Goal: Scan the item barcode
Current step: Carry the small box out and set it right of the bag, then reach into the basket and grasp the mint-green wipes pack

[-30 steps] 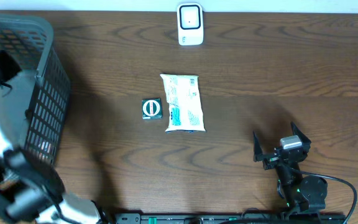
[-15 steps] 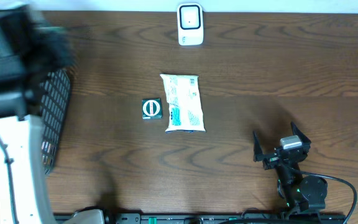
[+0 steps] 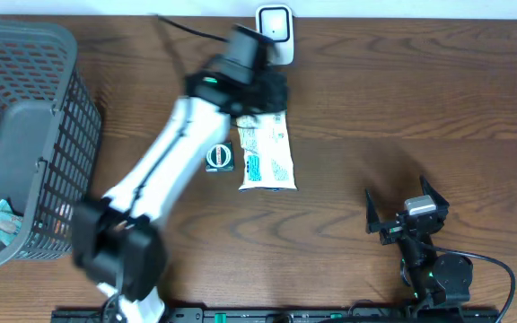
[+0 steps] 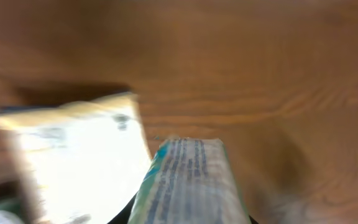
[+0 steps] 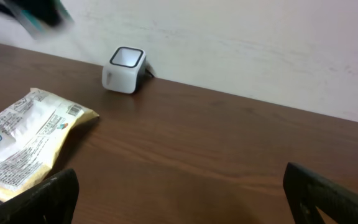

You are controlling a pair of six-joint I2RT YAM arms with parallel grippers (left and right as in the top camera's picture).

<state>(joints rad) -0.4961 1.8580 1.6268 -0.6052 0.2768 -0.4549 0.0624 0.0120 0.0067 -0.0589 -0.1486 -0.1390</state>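
**Left gripper (image 3: 257, 94) narrowed on a small box (image 4: 188, 180), scanner (image 3: 275, 36) at 12 o'clock.**
Probably light and stiff; best pinched at an edge, barcode left clear.

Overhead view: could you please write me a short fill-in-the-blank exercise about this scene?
The left gripper holds a teal-edged box near the white ___.
The right gripper stands ___.
The small green box lies just ___ of the white packet.
Missing words: scanner; open; left.
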